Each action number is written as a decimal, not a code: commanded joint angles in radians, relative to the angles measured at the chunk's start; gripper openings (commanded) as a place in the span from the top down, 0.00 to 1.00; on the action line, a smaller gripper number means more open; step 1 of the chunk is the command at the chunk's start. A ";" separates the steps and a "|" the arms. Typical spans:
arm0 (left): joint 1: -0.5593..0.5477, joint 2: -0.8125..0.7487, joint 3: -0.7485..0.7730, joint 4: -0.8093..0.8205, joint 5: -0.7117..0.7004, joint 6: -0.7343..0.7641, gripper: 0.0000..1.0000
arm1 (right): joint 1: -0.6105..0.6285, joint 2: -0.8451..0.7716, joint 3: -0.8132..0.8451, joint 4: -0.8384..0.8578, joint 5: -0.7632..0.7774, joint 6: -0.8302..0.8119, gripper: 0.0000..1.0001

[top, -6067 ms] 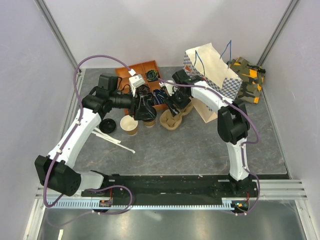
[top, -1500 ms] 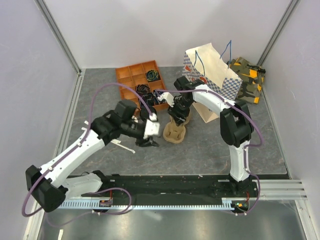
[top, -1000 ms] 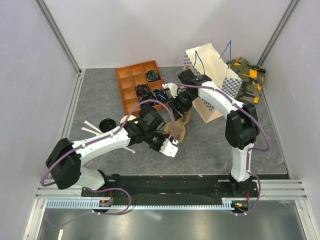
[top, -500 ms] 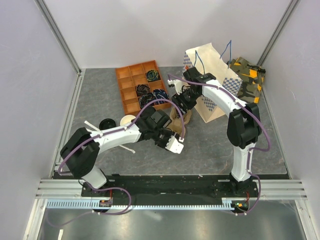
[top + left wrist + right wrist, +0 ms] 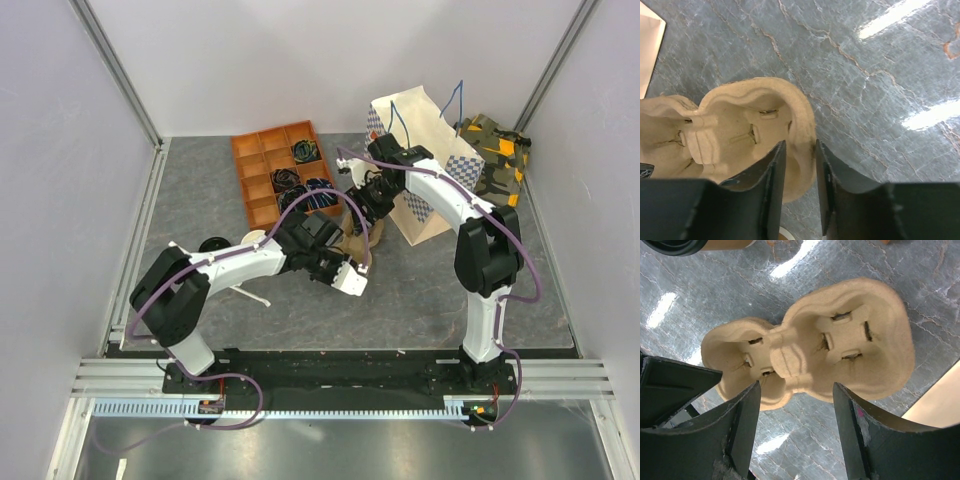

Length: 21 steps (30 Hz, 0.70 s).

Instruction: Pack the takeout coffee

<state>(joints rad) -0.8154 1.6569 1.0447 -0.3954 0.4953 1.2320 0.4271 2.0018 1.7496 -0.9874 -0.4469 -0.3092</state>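
Note:
The takeout coffee (image 5: 675,244) shows only as a black lid edge and a brown wall at the top left of the right wrist view. In the top view it is hidden under my left arm. A tan pulp two-cup carrier (image 5: 362,240) lies empty on the table and also shows in the right wrist view (image 5: 810,345). My left gripper (image 5: 355,265) is shut on the carrier's near rim (image 5: 800,150), one finger inside the cup well and one outside. My right gripper (image 5: 796,390) is open and empty, hovering just above the carrier (image 5: 368,215).
A white paper bag (image 5: 430,150) with blue handles stands open right of the carrier. An orange divided tray (image 5: 280,170) is at the back left. A lidless tan cup (image 5: 255,240), a loose black lid (image 5: 210,247) and white sticks (image 5: 245,293) lie left. A camouflage cloth (image 5: 495,160) is at the back right.
My left arm swung from the cups on the left to the carrier's near end and closed its fingers over the rim. My right gripper stayed over the carrier's far end.

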 commanded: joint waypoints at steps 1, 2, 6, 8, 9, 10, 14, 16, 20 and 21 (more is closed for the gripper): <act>0.009 0.011 0.061 -0.011 0.015 0.035 0.67 | -0.008 -0.054 0.001 0.006 -0.009 0.005 0.32; 0.009 0.009 0.067 -0.016 0.020 0.032 0.71 | -0.010 -0.054 0.002 0.006 -0.010 0.004 0.32; 0.010 0.009 0.083 -0.040 0.019 0.029 0.80 | -0.010 -0.054 0.008 0.006 -0.012 0.002 0.32; 0.013 0.010 0.090 -0.046 0.017 0.020 0.85 | -0.011 -0.054 0.010 0.006 -0.013 0.004 0.32; 0.016 0.012 0.092 -0.046 0.017 0.018 0.87 | -0.013 -0.055 0.011 0.006 -0.013 0.005 0.32; 0.016 0.007 0.092 -0.048 0.015 0.012 0.91 | -0.011 -0.055 0.013 0.006 -0.015 0.005 0.32; 0.016 0.001 0.090 -0.045 0.005 0.001 0.98 | -0.013 -0.060 0.011 0.007 -0.019 0.005 0.32; 0.016 -0.002 0.089 -0.027 -0.004 -0.019 0.98 | -0.016 -0.061 0.010 0.007 -0.030 0.005 0.31; 0.018 -0.029 0.064 0.007 -0.012 -0.020 0.98 | -0.016 -0.066 0.013 0.006 -0.035 0.005 0.30; 0.018 -0.032 0.061 0.015 -0.012 -0.022 0.98 | -0.017 -0.066 0.014 0.007 -0.035 0.004 0.30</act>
<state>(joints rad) -0.8024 1.6634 1.1007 -0.4332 0.4908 1.2282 0.4149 1.9953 1.7496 -0.9878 -0.4553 -0.3092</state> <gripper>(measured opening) 0.027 0.692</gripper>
